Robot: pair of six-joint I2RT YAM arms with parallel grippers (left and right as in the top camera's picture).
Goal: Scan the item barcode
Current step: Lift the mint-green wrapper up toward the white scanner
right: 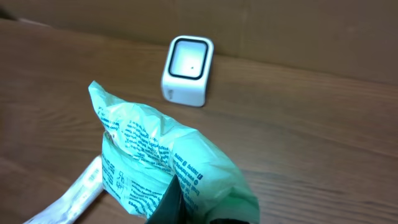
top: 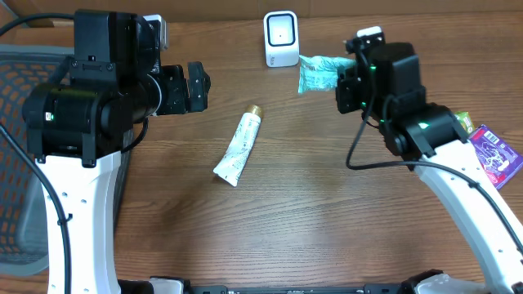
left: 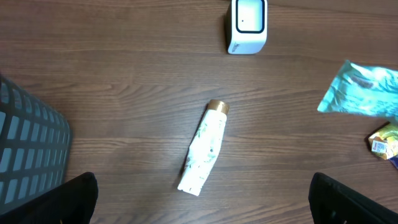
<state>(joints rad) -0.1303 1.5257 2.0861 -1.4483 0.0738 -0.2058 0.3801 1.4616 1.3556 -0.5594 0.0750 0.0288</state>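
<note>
The right hand [top: 345, 80] pinches a teal pouch [top: 317, 73], held off the desk [top: 327, 212] just short of the white scanner [top: 281, 38] ahead, likely to show its barcode; the left hand [top: 196, 88] gapes wide, empty, a tube [top: 239, 145] lying beyond it.

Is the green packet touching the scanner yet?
Apart. The left wrist view shows bare table between the green packet and the scanner.
</note>
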